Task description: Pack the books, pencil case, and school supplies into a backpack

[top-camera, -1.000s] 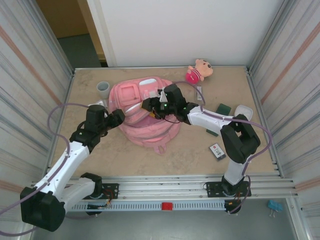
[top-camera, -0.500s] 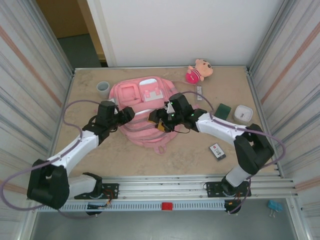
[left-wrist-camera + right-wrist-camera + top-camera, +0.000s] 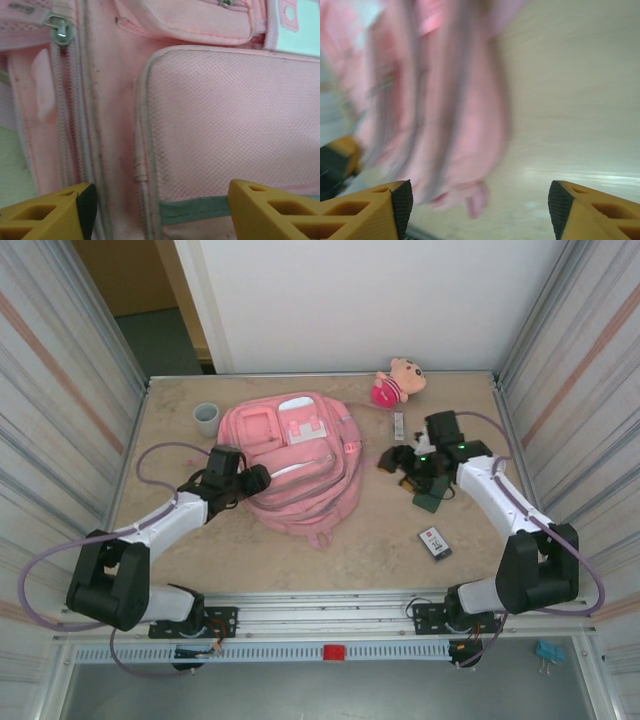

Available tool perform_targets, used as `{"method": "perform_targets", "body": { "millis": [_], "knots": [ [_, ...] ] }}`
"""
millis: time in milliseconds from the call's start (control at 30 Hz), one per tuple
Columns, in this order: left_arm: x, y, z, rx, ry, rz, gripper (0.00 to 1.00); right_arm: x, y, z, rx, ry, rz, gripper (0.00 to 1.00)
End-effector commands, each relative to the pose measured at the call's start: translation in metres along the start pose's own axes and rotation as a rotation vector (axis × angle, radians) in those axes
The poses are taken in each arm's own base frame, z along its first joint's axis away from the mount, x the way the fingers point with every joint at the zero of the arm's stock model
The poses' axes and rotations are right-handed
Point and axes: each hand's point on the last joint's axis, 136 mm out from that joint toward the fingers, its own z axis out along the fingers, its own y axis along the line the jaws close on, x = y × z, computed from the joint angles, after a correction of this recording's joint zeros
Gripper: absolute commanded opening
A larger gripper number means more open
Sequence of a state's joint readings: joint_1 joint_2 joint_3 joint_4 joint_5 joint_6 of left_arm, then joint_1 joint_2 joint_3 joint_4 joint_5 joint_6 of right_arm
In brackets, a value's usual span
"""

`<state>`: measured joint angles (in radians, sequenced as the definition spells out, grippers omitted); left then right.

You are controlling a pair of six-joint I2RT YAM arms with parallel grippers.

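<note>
The pink backpack (image 3: 298,460) lies flat in the middle of the table, front pockets up. My left gripper (image 3: 255,480) is open against its left side; in the left wrist view the jaws (image 3: 157,210) straddle the mesh pocket (image 3: 225,125) beside a zip (image 3: 61,32), with nothing pinched. My right gripper (image 3: 392,458) is open and empty over bare table to the right of the bag, and the right wrist view (image 3: 477,205) is blurred. A dark flat book (image 3: 430,500) lies partly under the right arm. The black piece with white markings (image 3: 434,542) and the grey stick (image 3: 398,424) lie on the table. The pencil case is hidden.
A grey cup (image 3: 206,418) stands at the back left, and a pink plush doll (image 3: 398,380) lies at the back right. Striped curtains close in both sides. Bare tabletop (image 3: 370,550) runs along the front.
My right gripper has left the backpack, swung right over the table and opened wider. The backpack still lies flat. My left gripper has shifted right along the bag's side.
</note>
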<state>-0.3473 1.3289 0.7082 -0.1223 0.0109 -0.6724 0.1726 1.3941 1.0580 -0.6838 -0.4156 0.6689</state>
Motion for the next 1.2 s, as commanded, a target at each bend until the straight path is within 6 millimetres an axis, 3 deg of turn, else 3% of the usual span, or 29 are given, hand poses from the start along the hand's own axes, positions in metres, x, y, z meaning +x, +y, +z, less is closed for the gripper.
{"method": "perform_targets", "body": {
  "millis": [0, 100, 200, 467, 700, 933, 1167],
  "knots": [
    [-0.01, 0.001, -0.021, -0.015, -0.056, 0.031, 0.71, -0.011, -0.071, -0.022, 0.282, 0.01, -0.054, 0.75],
    [-0.021, -0.012, -0.038, 0.042, -0.098, 0.038, 0.72, -0.03, -0.107, -0.025, 0.383, -0.02, -0.018, 0.77],
    [-0.029, -0.019, -0.051, 0.065, -0.127, 0.038, 0.73, -0.043, -0.121, -0.016, 0.425, -0.023, -0.015, 0.82],
    [-0.032, -0.018, -0.061, 0.057, -0.144, 0.049, 0.74, -0.071, -0.128, 0.025, 0.461, -0.012, -0.055, 0.91],
    [-0.026, -0.014, -0.059, 0.051, -0.128, 0.033, 0.73, -0.084, -0.135, 0.05, 0.505, 0.023, -0.08, 0.92],
    [-0.027, -0.013, -0.059, 0.04, -0.135, 0.037, 0.73, -0.093, -0.147, 0.061, 0.572, 0.048, -0.09, 0.88],
    [-0.033, -0.021, -0.063, 0.066, -0.154, 0.135, 0.72, -0.093, -0.144, 0.06, 0.554, 0.027, -0.09, 0.71]
  ]
}}
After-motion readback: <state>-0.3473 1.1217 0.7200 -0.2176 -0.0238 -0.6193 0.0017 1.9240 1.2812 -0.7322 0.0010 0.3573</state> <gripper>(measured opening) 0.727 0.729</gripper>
